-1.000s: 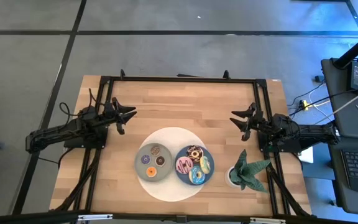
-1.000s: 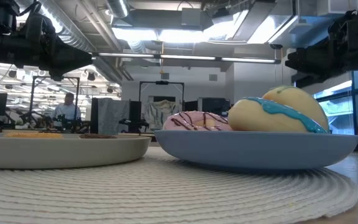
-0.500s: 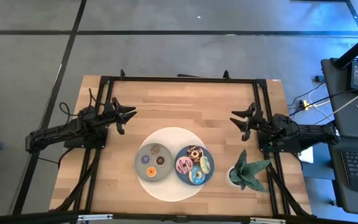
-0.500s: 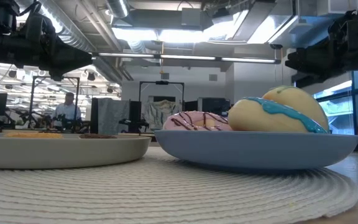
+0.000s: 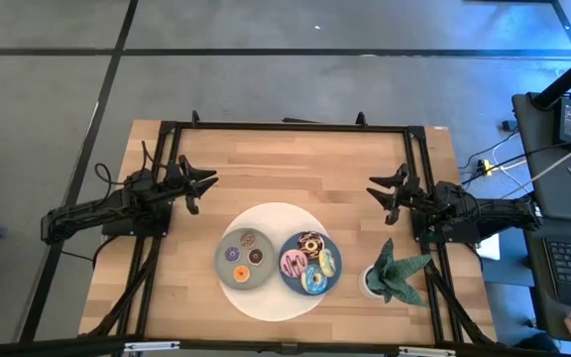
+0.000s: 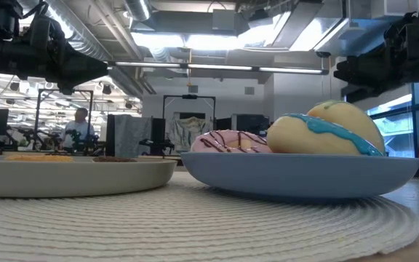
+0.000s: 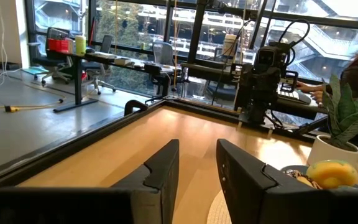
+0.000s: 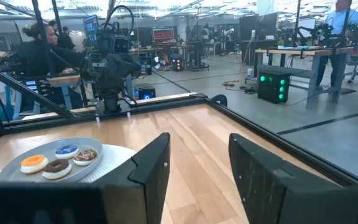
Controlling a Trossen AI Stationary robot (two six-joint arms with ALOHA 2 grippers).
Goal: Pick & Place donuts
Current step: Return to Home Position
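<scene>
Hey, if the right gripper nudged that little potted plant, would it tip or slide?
Likely tips rather than slides: the potted plant has leaves spreading wider than its small white pot. Smaller than the blue plate, it is probably light.

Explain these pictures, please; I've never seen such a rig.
It is a robot with two dark arms at a wooden table. One picture looks straight down, one sits at table height, two look out from the arms' wrists. The left tool and right tool are open, hold nothing, and sit at opposite sides. On a white round mat stand a grey plate with four small donuts and a blue plate with four larger donuts. A potted plant stands near the right arm.
</scene>
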